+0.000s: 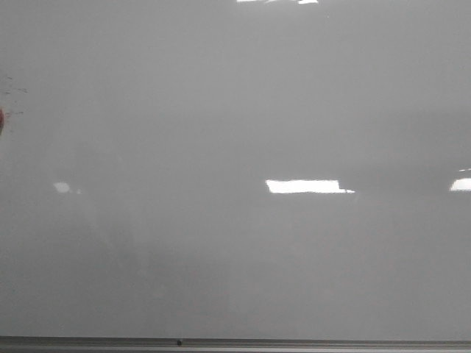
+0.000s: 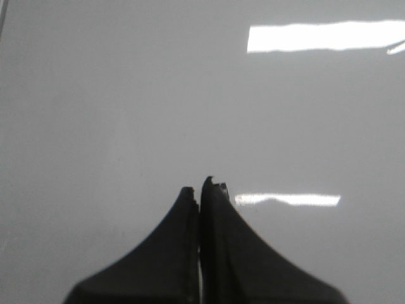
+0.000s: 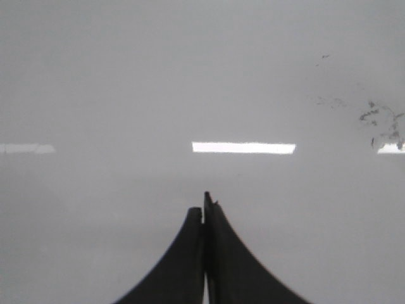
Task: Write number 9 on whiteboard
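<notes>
With both the left gripper [image 2: 201, 187] and the right gripper [image 3: 204, 209] pressed together on nothing — no marker shows anywhere — the likely failure is a stroke that leaves no line, since the whiteboard [image 1: 235, 257], glossy pale grey and filling the front view, carries no 9 — only faint smudges [image 3: 380, 123].

Indoor office- or classroom-like room suggested: view filled by glossy whiteboard [image 1: 235, 132], grey metal edge strip [image 1: 294, 343] seen along bottom, rectangular ceiling light reflections [image 1: 305, 187] mirrored in surface. Exact room type not determinable.
</notes>
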You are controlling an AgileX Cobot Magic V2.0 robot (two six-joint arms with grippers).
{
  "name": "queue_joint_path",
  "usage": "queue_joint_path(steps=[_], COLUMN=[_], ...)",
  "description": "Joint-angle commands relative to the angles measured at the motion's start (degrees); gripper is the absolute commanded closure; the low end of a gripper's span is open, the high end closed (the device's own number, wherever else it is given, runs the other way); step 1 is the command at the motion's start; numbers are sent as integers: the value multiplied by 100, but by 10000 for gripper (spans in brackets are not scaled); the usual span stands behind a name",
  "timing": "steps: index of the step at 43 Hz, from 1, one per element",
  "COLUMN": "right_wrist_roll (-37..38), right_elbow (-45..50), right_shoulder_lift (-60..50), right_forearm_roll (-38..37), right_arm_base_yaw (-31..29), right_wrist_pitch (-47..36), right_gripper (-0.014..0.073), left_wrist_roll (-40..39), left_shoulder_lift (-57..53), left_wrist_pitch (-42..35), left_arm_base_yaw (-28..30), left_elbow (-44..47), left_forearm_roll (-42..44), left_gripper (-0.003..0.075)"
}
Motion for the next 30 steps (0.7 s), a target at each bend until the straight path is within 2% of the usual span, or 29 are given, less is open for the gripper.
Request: queue_joint_path(steps=[1, 7, 11, 14, 18, 21, 25, 30], right_wrist_roll=[-17, -17, -17, -17, -17, -17, -17, -17], right_elbow=[-358, -365, -365, -365, -365, -365, -365, -365], right_shoulder_lift=[461, 617, 617, 617, 617, 617, 617, 617], right_forearm_roll=[9, 9, 15, 15, 15, 15, 15, 15], right_arm_base_yaw=[-26, -26, -26, -26, -26, -26, -26, -26], right_wrist_pitch=[-233, -274, -261, -282, -282, -282, -282, -282], right_gripper=[661, 652, 561, 428, 211, 103, 39, 36], left_wrist_roll=[-59, -59, -59, -59, -59, -59, -59, -59], left_shoulder_lift=[673, 1123, 1214, 1256, 1310, 1349, 1424, 1810], left_wrist_pitch=[3, -59, -59, -59, -59, -80, -103, -74], left_arm_base_yaw=[-44, -44, -44, -44, -44, -44, -44, -82], left_elbow=[-468, -546, -546, -546, -546, -536, -527, -541], left_forearm_roll=[-54, -54, -54, -54, -54, -54, -168, -598], left_gripper=[739, 737, 689, 574, 323, 162, 81, 81])
